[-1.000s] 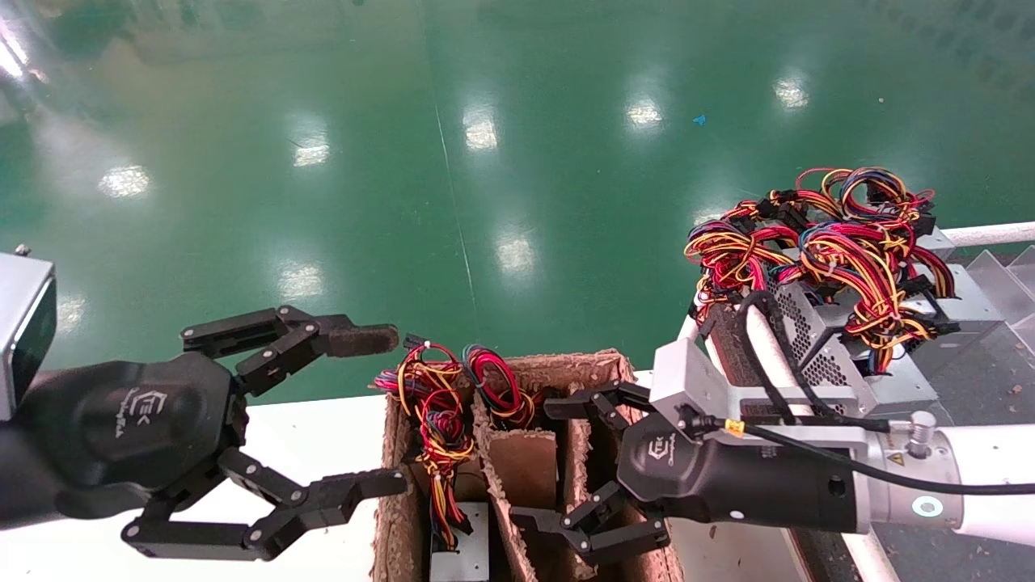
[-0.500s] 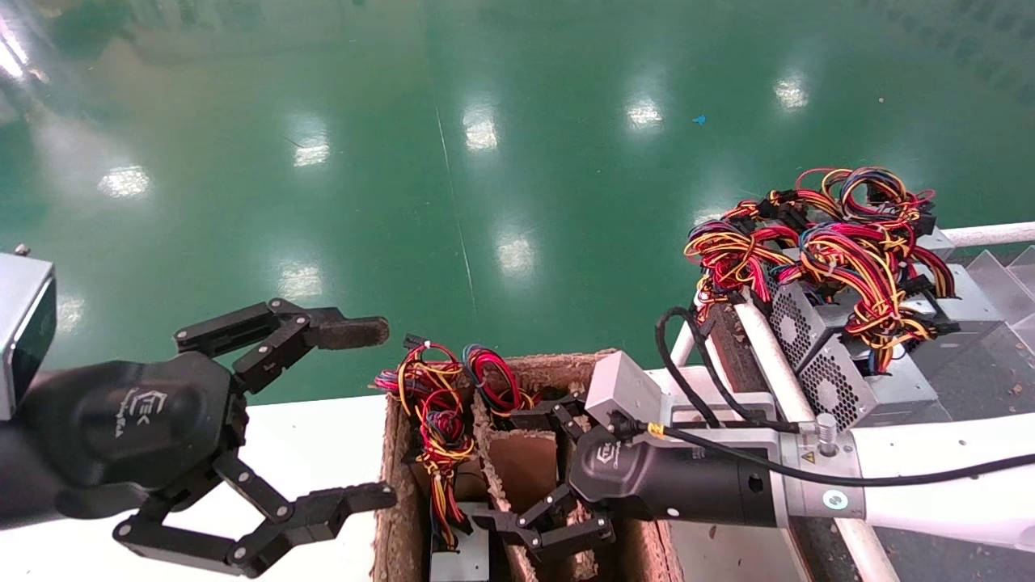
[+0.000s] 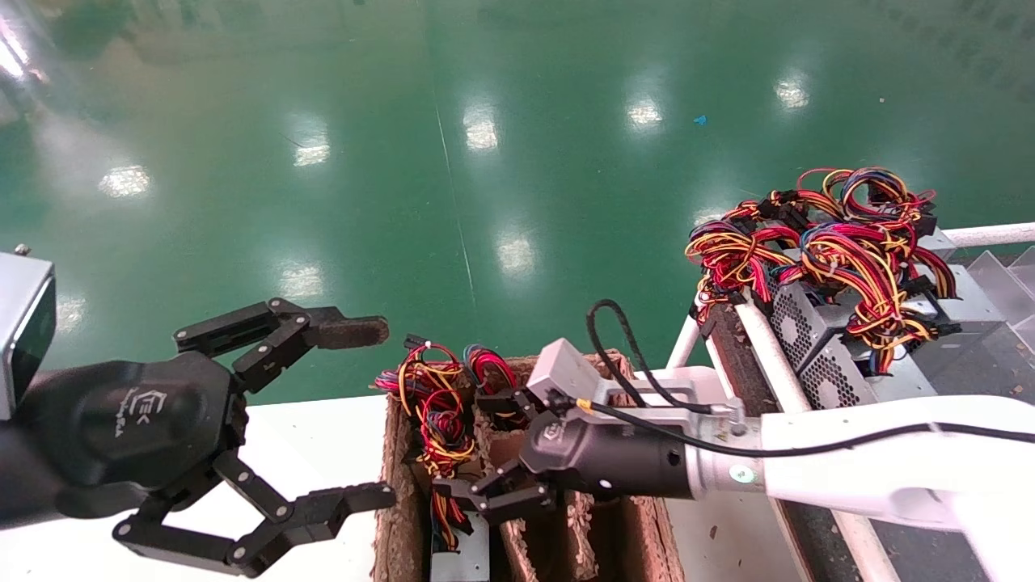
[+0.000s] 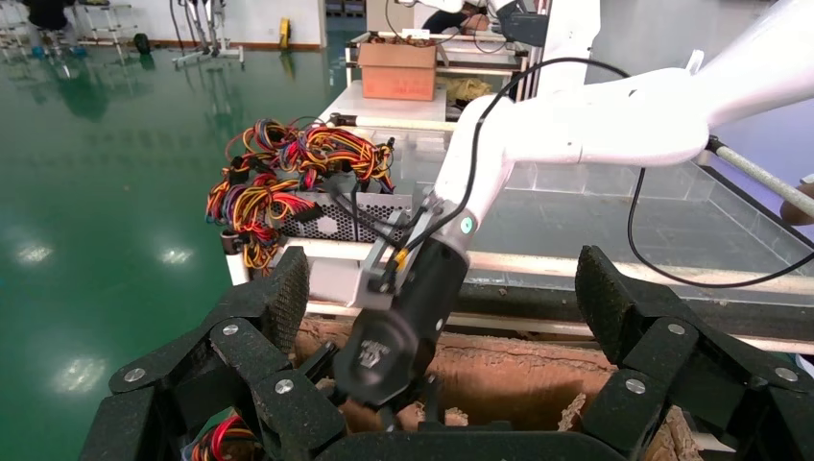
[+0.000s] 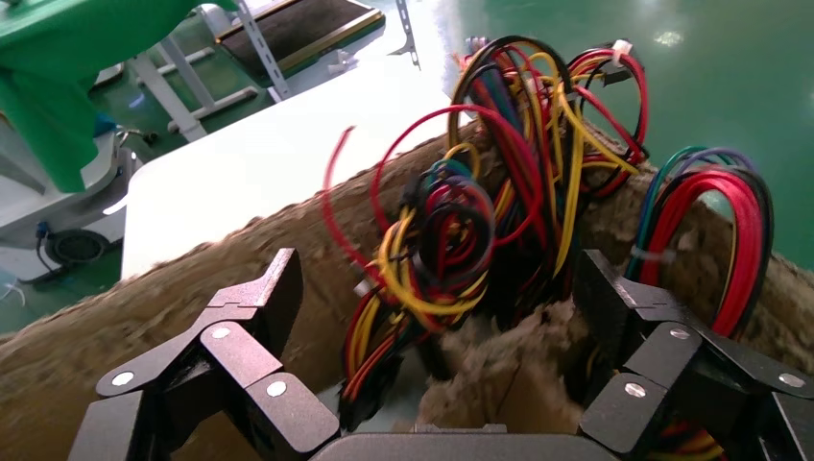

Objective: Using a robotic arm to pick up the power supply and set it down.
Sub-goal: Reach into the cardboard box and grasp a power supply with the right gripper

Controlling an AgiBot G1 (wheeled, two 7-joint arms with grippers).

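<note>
The small silver-grey metal box power supply (image 3: 459,558) sits low in the leftmost slot of the brown fibrous cardboard divider crate (image 3: 394,485), w/ its tied bundle of red/yellow/black/blue wires (image 3: 428,404) sticking up out the top. A 2nd looped bundle, mostly red (image 3: 490,373), pokes out of the next slot over.

The right gripper (image 3: 473,453), on the white tubular robotic arm (image 3: 857,469) w/ black wrist and grey box camera, hangs over the crate w/ its black fingers spread apart, nothing in them. In the right wrist view the wire bundle (image 5: 480,221) sits between the fingertips (image 5: 274,288), not pinched. There's a small white logo on the gripper body, too small to read.

The left gripper (image 3: 356,412) hovers over the white tabletop (image 3: 307,444) just beside the crate, also wide open and empty, w/ a fuzzy brown pad (image 3: 348,331) on one fingertip. White logo there too, can't read it.

Off to the robot's right, a pile of perforated grey supplies (image 3: 817,347) w/ tangled wires on a rack; at least 2 boxes, can't count more.
</note>
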